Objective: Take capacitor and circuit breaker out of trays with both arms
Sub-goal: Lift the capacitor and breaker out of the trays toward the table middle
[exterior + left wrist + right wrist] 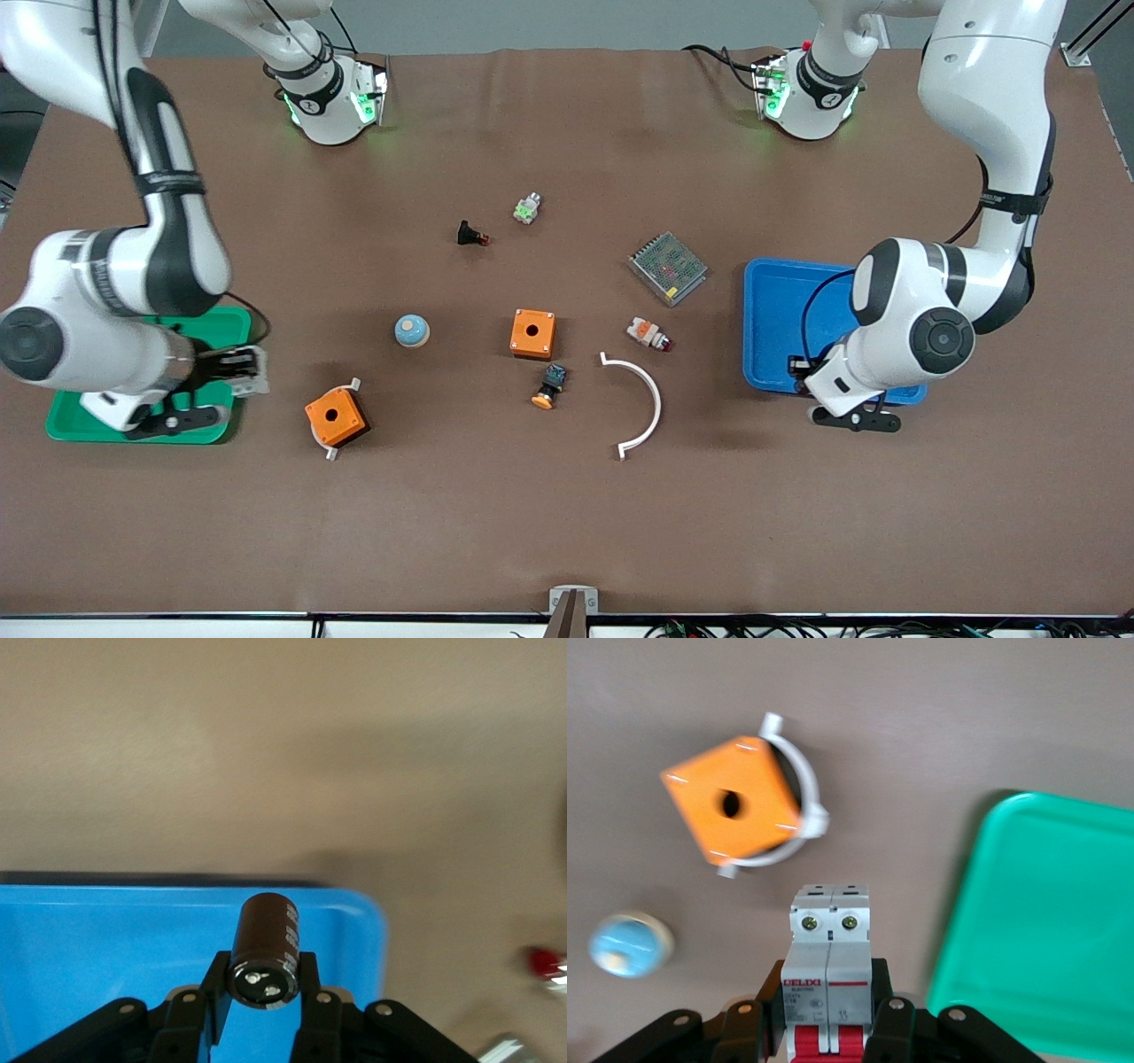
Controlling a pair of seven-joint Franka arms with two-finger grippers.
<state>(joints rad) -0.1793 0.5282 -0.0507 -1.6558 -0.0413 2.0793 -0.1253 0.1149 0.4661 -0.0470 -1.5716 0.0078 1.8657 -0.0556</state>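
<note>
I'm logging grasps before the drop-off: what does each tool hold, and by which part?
The left tool grips the capacitor by its sides near the terminal end, over the blue tray. The right tool grips the breaker by its sides at the red levers.

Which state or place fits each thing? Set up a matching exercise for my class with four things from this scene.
Things:
1. capacitor
2. breaker
3. white curved strip
4. blue-topped knob

Places or states:
A. lies on the bare table
B. held by the right pincer beside the green tray
C. stands on the table
D. held by the left pincer over the blue tray

Pairs: 1-D, 2-B, 3-A, 4-C
</note>
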